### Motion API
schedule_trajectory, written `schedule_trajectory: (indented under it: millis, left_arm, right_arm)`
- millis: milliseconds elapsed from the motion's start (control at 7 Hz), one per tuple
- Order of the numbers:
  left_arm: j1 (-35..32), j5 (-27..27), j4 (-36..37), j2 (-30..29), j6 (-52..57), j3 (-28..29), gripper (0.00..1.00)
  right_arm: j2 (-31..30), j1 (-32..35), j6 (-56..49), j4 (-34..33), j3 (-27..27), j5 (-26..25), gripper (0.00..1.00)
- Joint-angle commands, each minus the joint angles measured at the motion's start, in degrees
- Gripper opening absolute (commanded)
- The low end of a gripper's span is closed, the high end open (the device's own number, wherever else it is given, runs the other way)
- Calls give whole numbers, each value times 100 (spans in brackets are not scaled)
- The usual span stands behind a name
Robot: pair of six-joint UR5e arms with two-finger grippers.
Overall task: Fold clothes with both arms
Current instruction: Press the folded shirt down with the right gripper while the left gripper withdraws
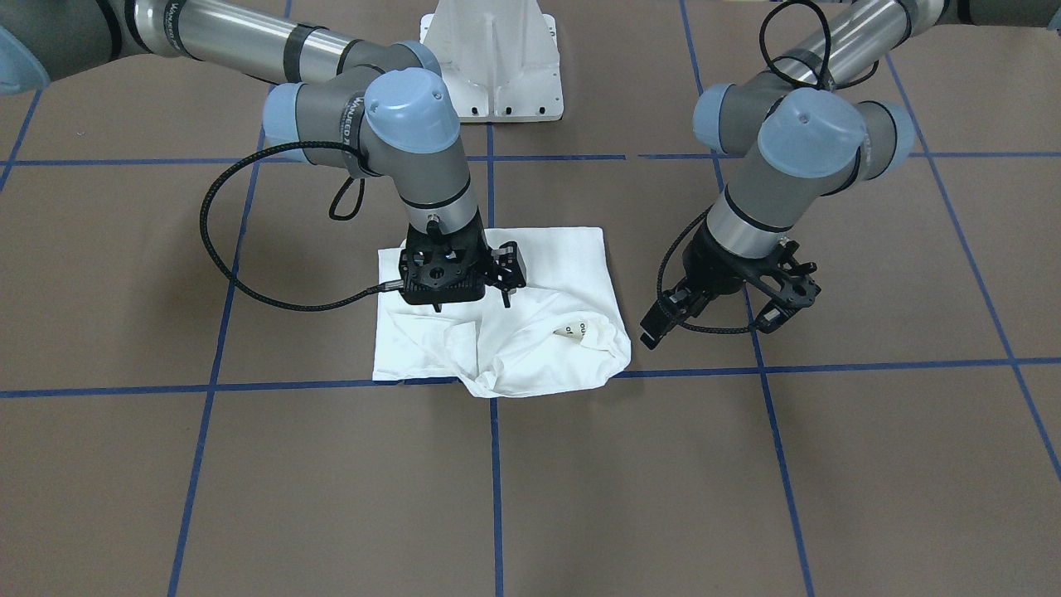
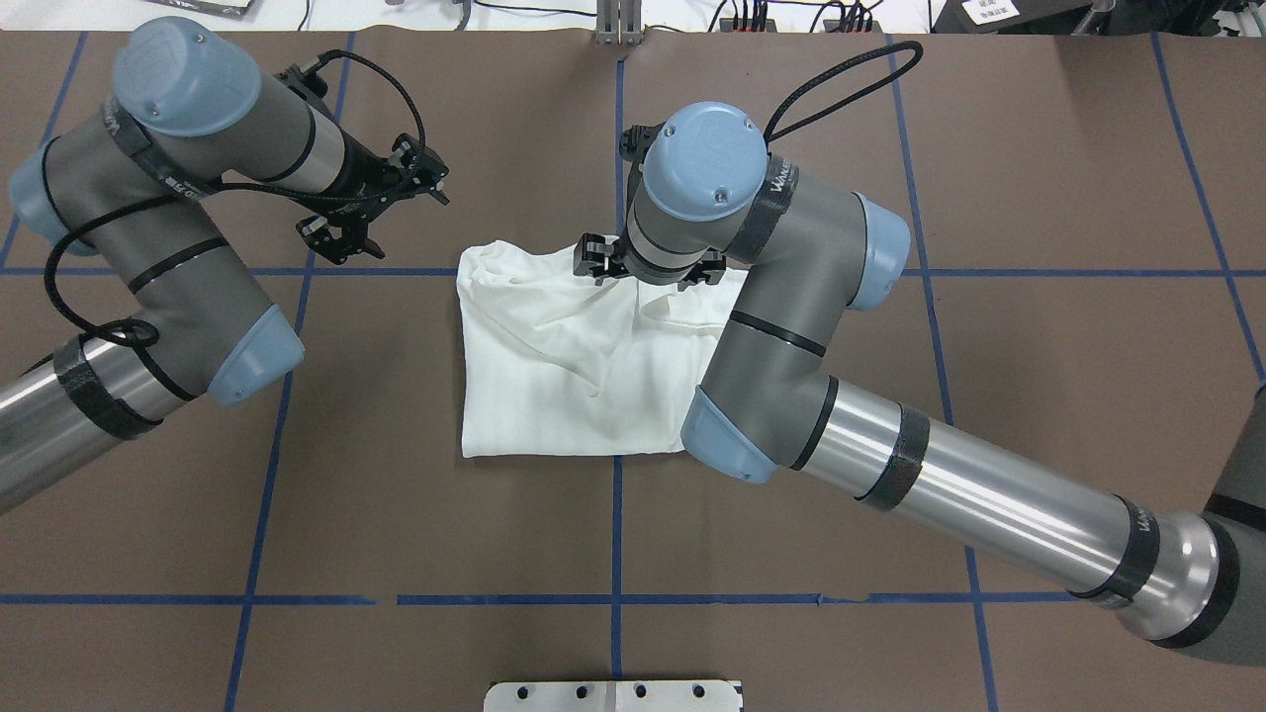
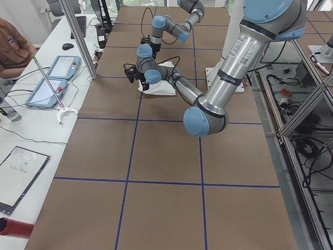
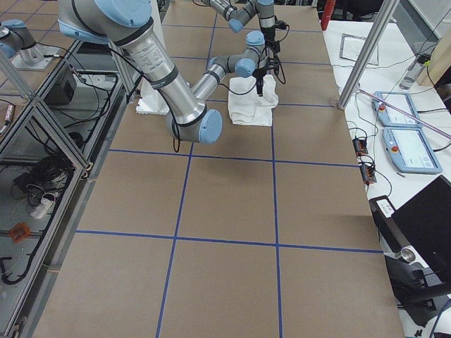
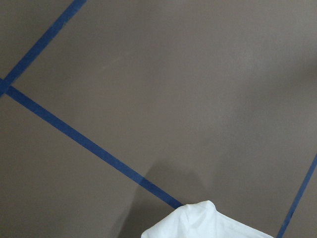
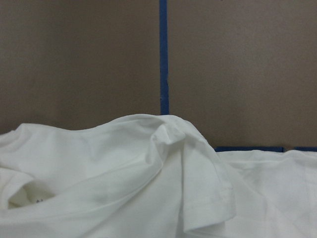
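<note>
The white shirt [image 1: 547,265] lies folded into a rough square on the brown table, bunched along its front edge, where a bit of black print [image 1: 572,328] shows. It also shows in the overhead view [image 2: 554,376] and in both wrist views [image 5: 208,225] [image 6: 148,188]. My right gripper [image 1: 472,303] points down over the shirt's edge on that view's left, jaws apart, holding nothing. In the overhead view my wrist mostly hides it. My left gripper [image 1: 709,325] [image 2: 381,210] hangs open and empty above bare table beside the shirt.
The white pedestal base [image 1: 493,58] [image 2: 613,695] stands at the robot's side of the table. Blue tape lines [image 1: 496,464] grid the brown surface. A side bench with tablets [image 3: 52,78] [image 4: 409,141] and a seated person [image 3: 10,47] lies beyond the far edge.
</note>
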Motion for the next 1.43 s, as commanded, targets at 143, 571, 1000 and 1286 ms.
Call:
schedule_trajectory:
  millis: [143,571,1000,1286]
  left_arm:
    - [-10,2,-11,54,67,7,100]
    - [-10,2,-11,54,76,16,100]
    - [8,-6,-37,45,67,16,100]
    - [34,-6,-55,-25,6,7,100]
  right_arm:
    - [-202,-175,-2028,36,-151,-449,99]
    - [86,-263,-2136,45,-554,-713,99]
    - [123,-246,-2250,124,-925,-950,99]
    - [-147,16,-2636,150,-917,-969,99]
